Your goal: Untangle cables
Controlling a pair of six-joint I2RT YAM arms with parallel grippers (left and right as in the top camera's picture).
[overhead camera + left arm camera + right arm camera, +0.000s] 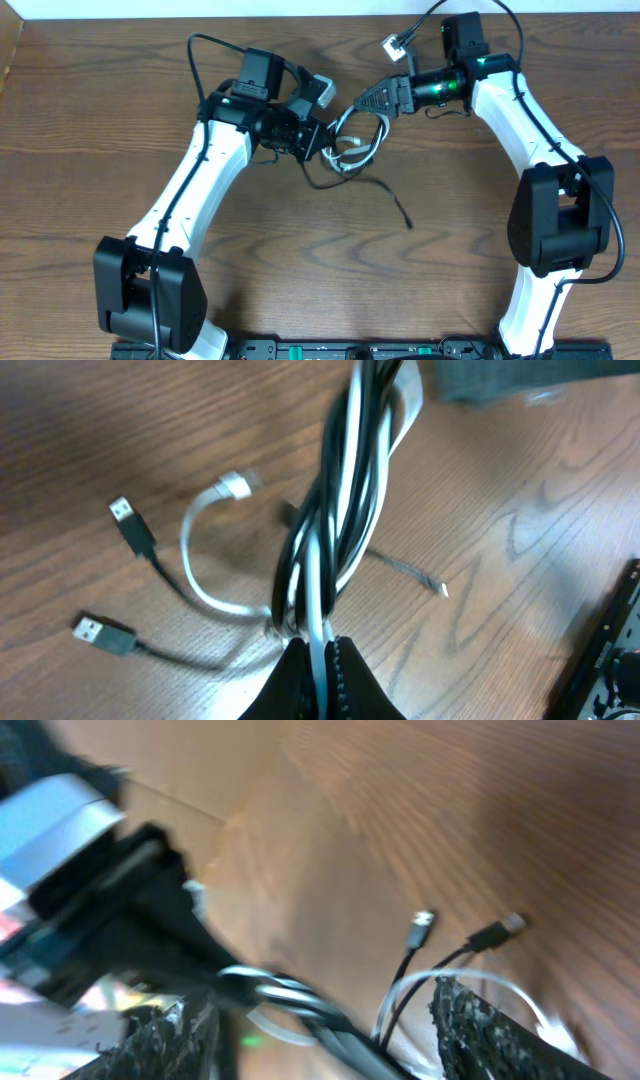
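Note:
The cables (345, 490), white and black cords twisted into one bundle, rise from my left gripper (322, 652), which is shut on the bundle's white strand. Loose ends hang above the table: two black USB plugs (122, 512) (95, 630) and a white plug (235, 485). In the overhead view the tangle (352, 143) hangs between my left gripper (325, 140) and right gripper (362, 100), and a black tail (400, 210) trails toward the table's middle. My right gripper (325, 1035) stands open, its fingers (480, 1030) wide apart around the bundle (330, 1020) without pinching it.
The wooden table (100, 80) is bare beneath the cables and the two arms. The left arm's wrist body (90, 910) fills the left side of the right wrist view, close to my right fingers. The robot base rail (350, 350) runs along the front edge.

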